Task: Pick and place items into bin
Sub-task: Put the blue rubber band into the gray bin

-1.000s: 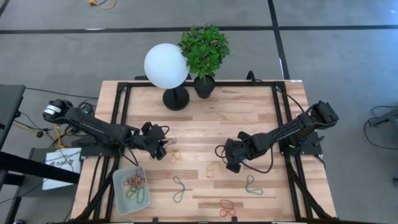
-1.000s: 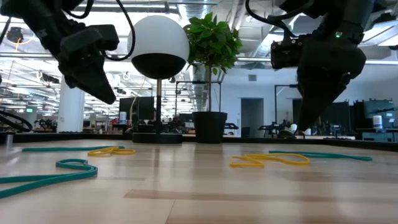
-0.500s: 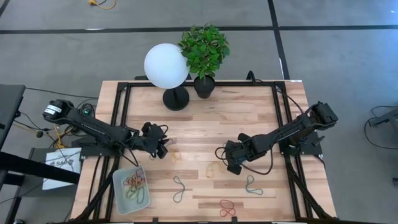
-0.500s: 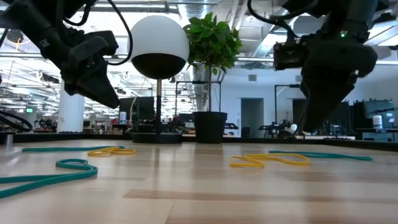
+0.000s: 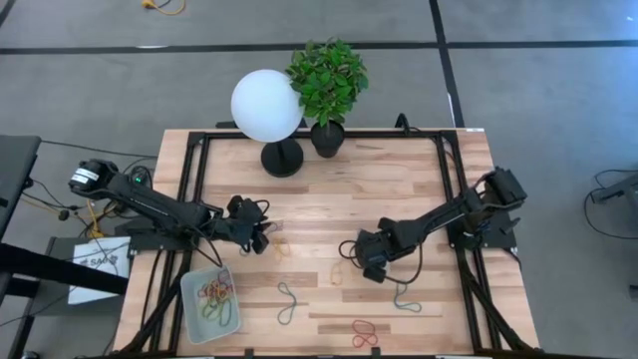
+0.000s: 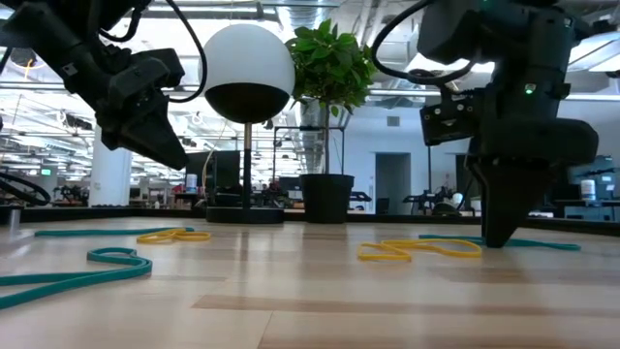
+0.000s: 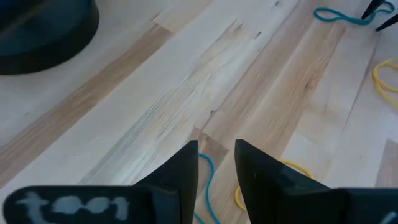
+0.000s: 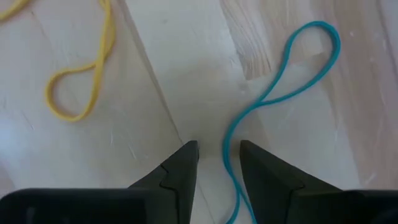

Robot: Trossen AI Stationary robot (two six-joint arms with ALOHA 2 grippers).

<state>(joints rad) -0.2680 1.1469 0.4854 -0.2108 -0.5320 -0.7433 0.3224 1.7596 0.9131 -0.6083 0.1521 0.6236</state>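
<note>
The pale bin [image 5: 189, 291] sits at the table's near left with several coloured bands [image 5: 214, 294] in it. My right gripper [image 8: 217, 149] is down at the table, slightly open, with a finger on each side of a teal band [image 8: 273, 93] lying flat. A yellow band [image 8: 81, 81] lies beside it. My left gripper [image 5: 261, 239] hovers above the table, slightly open and empty, over a yellow band [image 7: 292, 168] and a teal one [image 7: 208, 168]. Another teal band [image 5: 287, 301] and a red one [image 5: 364, 332] lie near the front edge. My right gripper comes from above with its fingers pointing down, and one strand of the teal band [image 8: 229, 140] runs between the fingertips. I cannot tell whether the fingers touch it. The band lies flat and slack on the table.
A white globe lamp [image 5: 267, 105] on a black base and a potted plant [image 5: 327, 80] stand at the table's far edge. A black frame [image 5: 189, 199] runs along the table's sides. Yellow bands lie on the wood between the two arms.
My right gripper has gone down to the table top and a little toward the near edge, and now stands over the teal band. The bands have not moved.
</note>
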